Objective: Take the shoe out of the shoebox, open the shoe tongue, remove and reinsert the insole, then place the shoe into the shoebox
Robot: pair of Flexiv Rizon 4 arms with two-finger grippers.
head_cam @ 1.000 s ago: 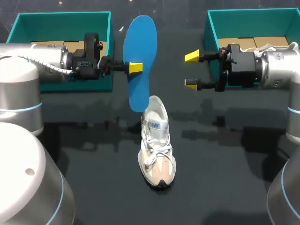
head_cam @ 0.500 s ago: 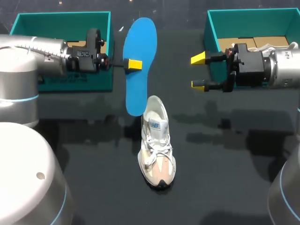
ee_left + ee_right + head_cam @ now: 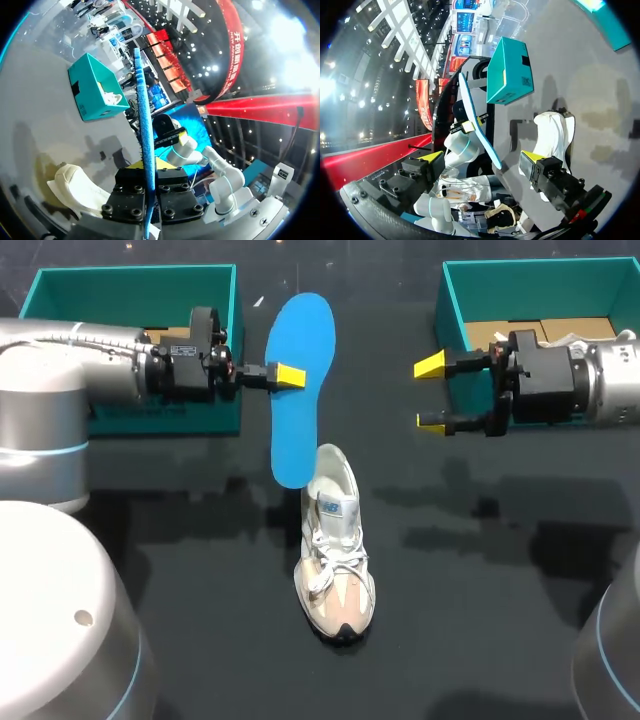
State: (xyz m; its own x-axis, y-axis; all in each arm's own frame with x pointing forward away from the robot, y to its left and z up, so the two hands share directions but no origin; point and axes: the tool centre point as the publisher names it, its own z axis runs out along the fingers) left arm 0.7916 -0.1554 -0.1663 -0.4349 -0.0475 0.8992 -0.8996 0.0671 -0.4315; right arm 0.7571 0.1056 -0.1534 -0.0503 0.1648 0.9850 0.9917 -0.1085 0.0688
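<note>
The left hand [image 3: 290, 377] is clenched on a bright blue insole [image 3: 300, 330], its yellow-tipped fingers pinching the insole's two flat faces about halfway along its length. The insole is held in the air above the dark surface [image 3: 480, 620], roughly flat, broad end away from the robot. In the left wrist view it shows edge-on, a thin blue strip running straight out between the fingers. From above, its lower end appears just at the heel of the shoe [image 3: 335, 545].

The shoe is a white and beige sneaker with white laces. It sits upright on its sole near the middle of the surface, toe pointing toward the robot, outside both boxes.

The right hand [image 3: 432, 392] is released and empty, fingers spread wide, hovering well to the right of the insole.

Two teal shoeboxes stand open at the far side: the left box [image 3: 135, 280] behind the left arm and the right box [image 3: 540, 275] behind the right arm.
</note>
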